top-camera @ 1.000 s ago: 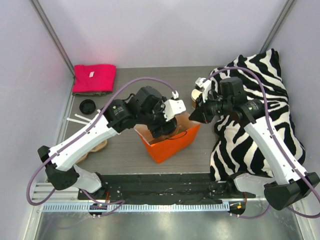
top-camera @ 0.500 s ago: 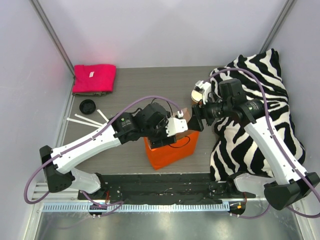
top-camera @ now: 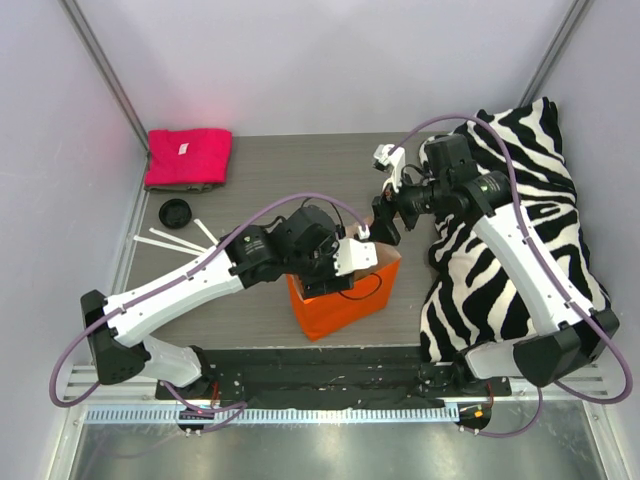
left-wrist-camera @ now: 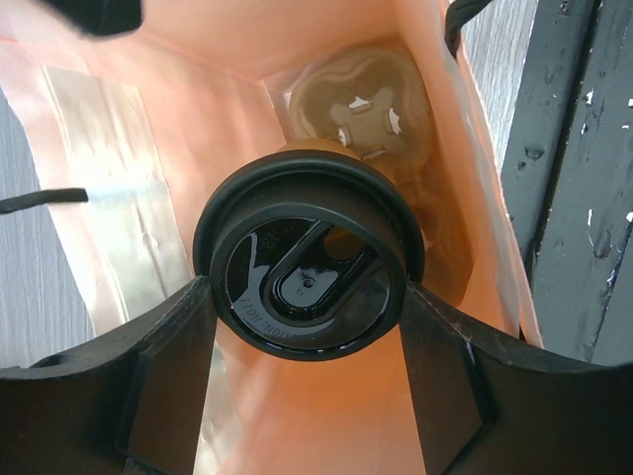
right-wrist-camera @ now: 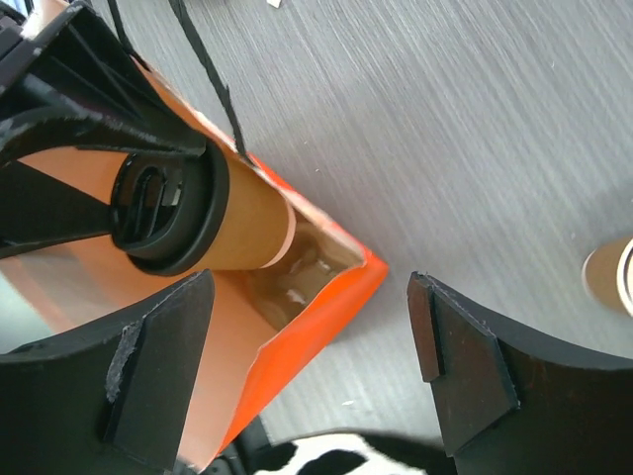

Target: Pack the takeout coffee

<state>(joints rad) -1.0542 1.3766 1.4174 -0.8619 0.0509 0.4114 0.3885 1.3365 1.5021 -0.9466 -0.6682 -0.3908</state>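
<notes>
Left fingers [left-wrist-camera: 168, 386] closed on the lid [left-wrist-camera: 309, 272] of the cup [right-wrist-camera: 247, 223], one finger on each side of the rim, firm contact. Cup hangs in the mouth of the orange bag [top-camera: 335, 305], base down inside, lid roughly at rim level, not set down yet. Tray [left-wrist-camera: 361, 109] lies at the bag bottom, directly below and a bit beyond the cup. Right fingers [right-wrist-camera: 158, 366] spread wide, holding nothing, hovering just beside the bag's far corner above the table [right-wrist-camera: 445, 119]. Step in hand, by my read, is lowering the cup into the bag. To do it well, go straight down and slow, and keep the cup upright so nothing slops at the lid. Aim the base at a tray pocket, not a ridge. The bag is narrow, so keep the left fingers centred and off the walls, and mind the black handle cord near the rim. Grip is on the lid only, so a snag on the wall could pop the lid off. Let go only when the base is seated, then lift out vertically. Right fingers could steady the rim if the bag tips.
</notes>
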